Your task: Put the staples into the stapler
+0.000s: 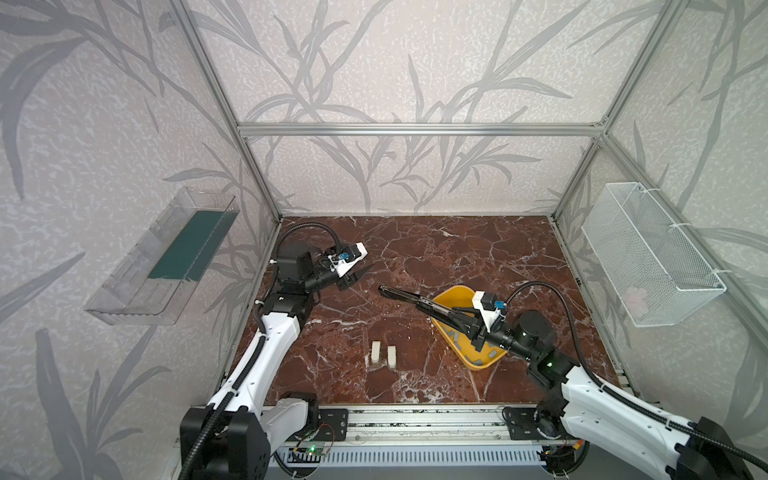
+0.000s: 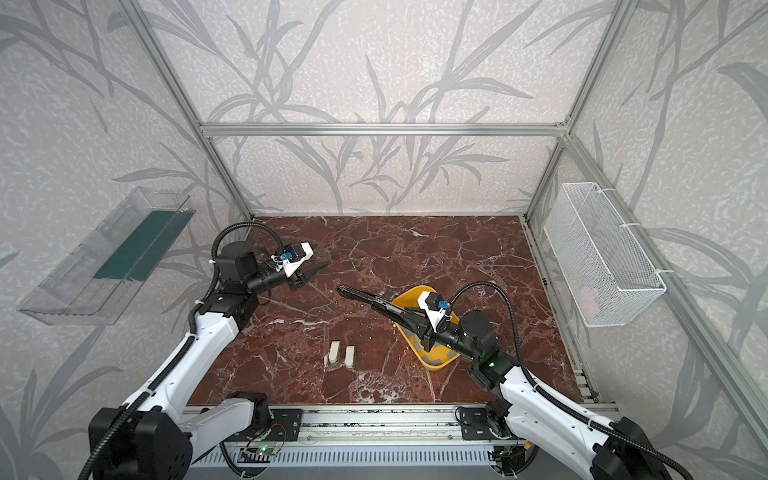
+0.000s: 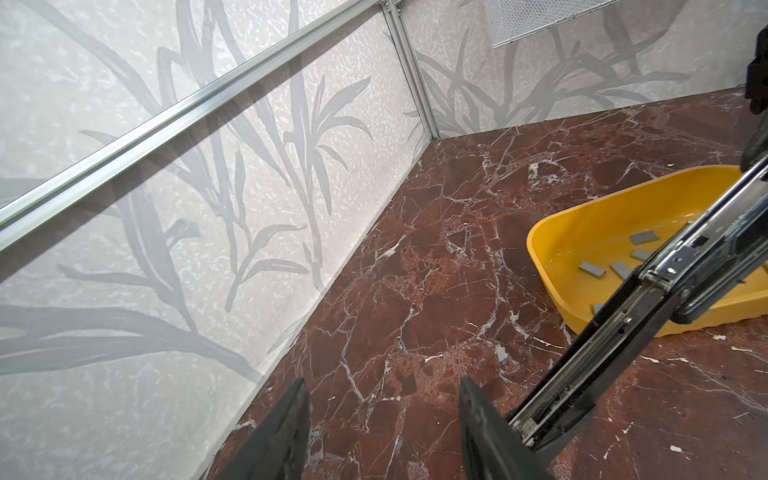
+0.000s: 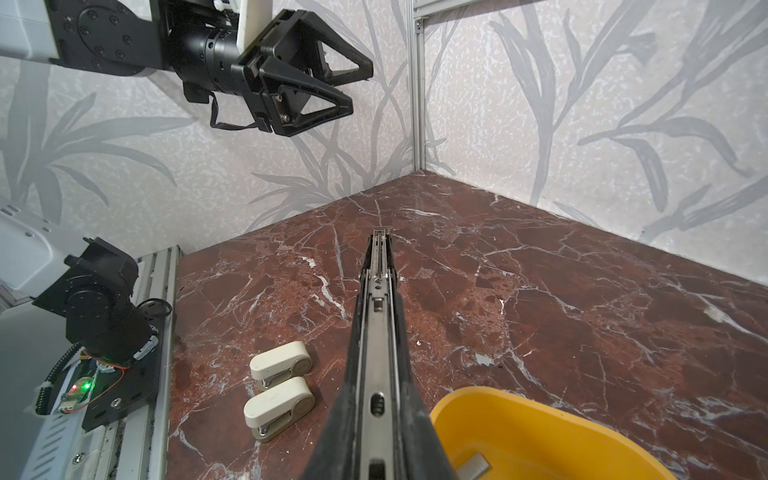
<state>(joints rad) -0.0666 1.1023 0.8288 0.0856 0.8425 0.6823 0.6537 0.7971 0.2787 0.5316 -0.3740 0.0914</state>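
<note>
My right gripper [image 1: 452, 313] [image 4: 377, 386] is shut on the stapler [image 1: 409, 296] [image 2: 365, 296], which is long, slim and black. It holds the stapler lifted over the yellow tray [image 1: 451, 296] [image 3: 540, 237], with the tip pointing toward the left arm. The right wrist view looks along the stapler's [image 4: 376, 316] bare metal channel. Several grey staples [image 3: 592, 269] [image 1: 478, 363] lie in the tray. My left gripper [image 1: 358, 277] [image 3: 382, 382] [image 4: 360, 89] hangs open and empty, just left of the stapler's [image 3: 648, 291] tip.
Two small cream staplers [image 1: 376, 352] [image 1: 392, 355] lie side by side near the front middle of the red marble table. A white mesh basket [image 1: 648, 257] hangs on the right wall. A clear shelf [image 1: 162, 257] hangs on the left wall.
</note>
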